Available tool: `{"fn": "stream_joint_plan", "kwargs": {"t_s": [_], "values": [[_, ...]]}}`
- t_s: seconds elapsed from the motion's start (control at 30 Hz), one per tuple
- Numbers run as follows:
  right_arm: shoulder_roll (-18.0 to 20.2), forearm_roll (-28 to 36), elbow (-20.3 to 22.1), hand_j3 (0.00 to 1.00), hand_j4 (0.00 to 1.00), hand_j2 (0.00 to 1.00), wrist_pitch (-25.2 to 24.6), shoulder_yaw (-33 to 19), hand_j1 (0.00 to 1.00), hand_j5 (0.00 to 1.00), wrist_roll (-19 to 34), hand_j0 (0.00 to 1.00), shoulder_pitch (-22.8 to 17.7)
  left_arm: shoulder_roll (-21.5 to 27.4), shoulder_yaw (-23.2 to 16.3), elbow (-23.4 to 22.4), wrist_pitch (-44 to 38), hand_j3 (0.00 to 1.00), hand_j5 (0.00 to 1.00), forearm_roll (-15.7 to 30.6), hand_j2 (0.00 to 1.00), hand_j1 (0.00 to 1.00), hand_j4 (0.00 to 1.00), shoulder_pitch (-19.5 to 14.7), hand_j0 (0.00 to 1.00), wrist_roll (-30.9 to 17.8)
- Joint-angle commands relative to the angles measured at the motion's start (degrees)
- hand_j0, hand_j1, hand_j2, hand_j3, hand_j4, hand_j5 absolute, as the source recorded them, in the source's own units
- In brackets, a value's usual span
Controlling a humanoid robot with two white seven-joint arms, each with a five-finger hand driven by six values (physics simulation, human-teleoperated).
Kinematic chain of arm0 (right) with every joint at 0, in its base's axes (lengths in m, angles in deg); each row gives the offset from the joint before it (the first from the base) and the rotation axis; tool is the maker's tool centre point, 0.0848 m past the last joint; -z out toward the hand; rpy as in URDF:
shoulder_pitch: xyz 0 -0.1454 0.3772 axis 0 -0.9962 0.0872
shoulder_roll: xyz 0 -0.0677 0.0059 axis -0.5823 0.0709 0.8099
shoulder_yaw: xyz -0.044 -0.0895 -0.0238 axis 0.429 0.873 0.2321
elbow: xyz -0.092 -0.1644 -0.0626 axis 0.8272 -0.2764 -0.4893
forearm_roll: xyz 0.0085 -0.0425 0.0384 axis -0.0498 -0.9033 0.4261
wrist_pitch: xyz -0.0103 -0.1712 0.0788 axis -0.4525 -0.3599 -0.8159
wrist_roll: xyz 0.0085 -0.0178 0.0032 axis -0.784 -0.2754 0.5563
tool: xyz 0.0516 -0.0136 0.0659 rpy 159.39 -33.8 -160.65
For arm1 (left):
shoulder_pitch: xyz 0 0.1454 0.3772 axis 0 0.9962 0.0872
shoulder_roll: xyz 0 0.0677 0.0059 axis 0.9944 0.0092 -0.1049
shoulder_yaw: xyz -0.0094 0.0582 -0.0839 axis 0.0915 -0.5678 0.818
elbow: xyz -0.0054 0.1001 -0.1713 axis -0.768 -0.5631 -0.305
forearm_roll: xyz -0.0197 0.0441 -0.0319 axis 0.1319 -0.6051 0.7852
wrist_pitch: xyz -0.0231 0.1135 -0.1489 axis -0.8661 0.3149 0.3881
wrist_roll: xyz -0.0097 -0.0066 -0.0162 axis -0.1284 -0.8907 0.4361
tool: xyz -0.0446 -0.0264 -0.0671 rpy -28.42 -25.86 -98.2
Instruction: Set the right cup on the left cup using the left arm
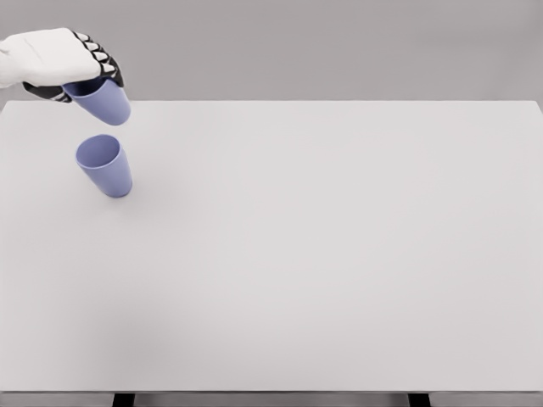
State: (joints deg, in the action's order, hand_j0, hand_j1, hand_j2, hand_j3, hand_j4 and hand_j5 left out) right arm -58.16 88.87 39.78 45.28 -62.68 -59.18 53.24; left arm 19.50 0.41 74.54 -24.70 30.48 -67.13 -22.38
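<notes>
A blue-violet cup (104, 164) stands upright on the white table (322, 254) at the far left, its mouth open upward. A second cup (103, 102) of the same colour hangs in the air just above and behind it. My left hand (72, 66) is shut on that upper cup, gripping it near the rim, with the fingers (100, 52) wrapped over its top. The held cup's base points down and slightly right. A small gap shows between the two cups. My right arm is out of view.
The table's far edge (280, 101) runs behind the held cup, with a grey wall beyond. Two dark table legs (123, 399) show at the bottom edge.
</notes>
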Motion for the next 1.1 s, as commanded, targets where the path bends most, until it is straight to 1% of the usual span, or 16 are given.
{"fn": "stream_joint_plan", "kwargs": {"t_s": [0.0,0.23,0.33,0.43,0.5,0.73,0.83,1.07], "values": [[0.0,0.0,0.0,1.0,1.0,1.0,0.0,0.0,1.0,1.0,0.0,1.0,0.0,0.8,0.2,0.0,-0.1,0.74,0.74,0.1,0.74,0.74,0.74,0.0,0.74,0.0],[0.0,0.1,0.1,1.0,1.0,1.0,0.0,0.0,1.0,1.0,0.0,1.0,0.0,1.6,0.2,0.0,-0.1,0.74,0.74,0.1,0.74,0.74,0.74,0.5,0.74,0.0],[0.0,0.1,0.0,1.0,1.0,1.0,0.0,0.0,1.0,1.0,-0.1,1.0,0.0,1.8,0.9,0.1,-0.1,0.74,0.74,0.1,0.74,0.74,0.74,0.5,0.74,0.0],[0.0,0.1,0.0,1.0,1.0,1.0,0.0,0.0,1.0,1.0,0.0,1.0,0.0,3.3,1.1,0.7,-0.1,0.74,0.74,0.5,0.74,0.74,0.74,0.6,0.74,0.0],[0.0,0.1,0.0,1.0,1.0,1.0,0.0,0.0,1.0,1.0,-0.1,1.0,0.0,3.7,1.1,0.8,-0.1,0.74,0.74,0.4,0.74,0.74,0.74,1.5,0.74,0.0],[0.0,0.0,0.0,1.0,1.0,1.0,0.0,0.0,1.0,1.0,0.0,1.0,0.0,3.7,1.1,0.8,-0.1,0.74,0.74,0.3,0.74,0.74,0.74,2.6,0.74,0.0],[0.0,0.1,0.0,1.0,1.0,1.0,0.0,0.0,1.0,1.0,0.0,1.0,0.0,3.7,1.1,0.7,-0.1,0.74,0.74,0.3,0.74,0.74,0.74,2.6,0.74,0.0],[0.0,0.1,0.0,1.0,1.0,1.0,0.0,0.0,1.0,1.0,0.0,1.0,0.0,3.8,4.7,0.6,-0.1,0.74,0.74,0.5,0.74,0.74,0.74,2.6,0.74,0.0]]}}
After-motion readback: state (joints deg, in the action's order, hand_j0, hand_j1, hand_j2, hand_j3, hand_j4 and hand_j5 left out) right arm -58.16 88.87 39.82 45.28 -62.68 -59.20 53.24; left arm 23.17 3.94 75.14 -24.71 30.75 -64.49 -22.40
